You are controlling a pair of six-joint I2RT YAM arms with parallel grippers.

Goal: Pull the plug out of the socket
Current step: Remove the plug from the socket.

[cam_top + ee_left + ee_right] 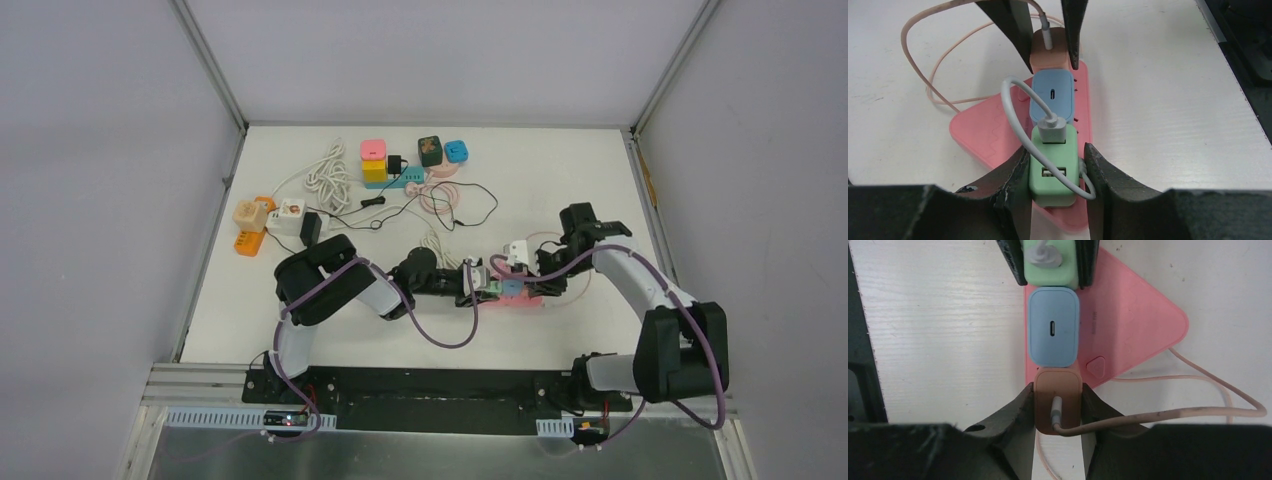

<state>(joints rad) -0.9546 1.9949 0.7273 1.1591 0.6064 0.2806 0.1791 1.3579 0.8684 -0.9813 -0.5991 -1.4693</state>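
A pink triangular socket strip [528, 298] lies on the white table between the arms; it also shows in the left wrist view [983, 132] and the right wrist view [1133, 315]. Three plugs stand in a row on it: green [1053, 172], blue [1052, 97] and tan-brown [1058, 400]. My left gripper [1054, 170] is shut on the green plug, with its grey cable [1013, 115] looped against the right finger. My right gripper [1058, 405] is shut on the tan-brown plug, which has a pinkish cable [1198, 412]. All three plugs sit on the strip.
At the back of the table are an orange strip with cube adapters [252, 226], coiled white cable [327, 178], yellow and pink cubes [374, 160], a teal strip [405, 180], black [430, 150] and blue [457, 151] adapters, and thin black wires [470, 210].
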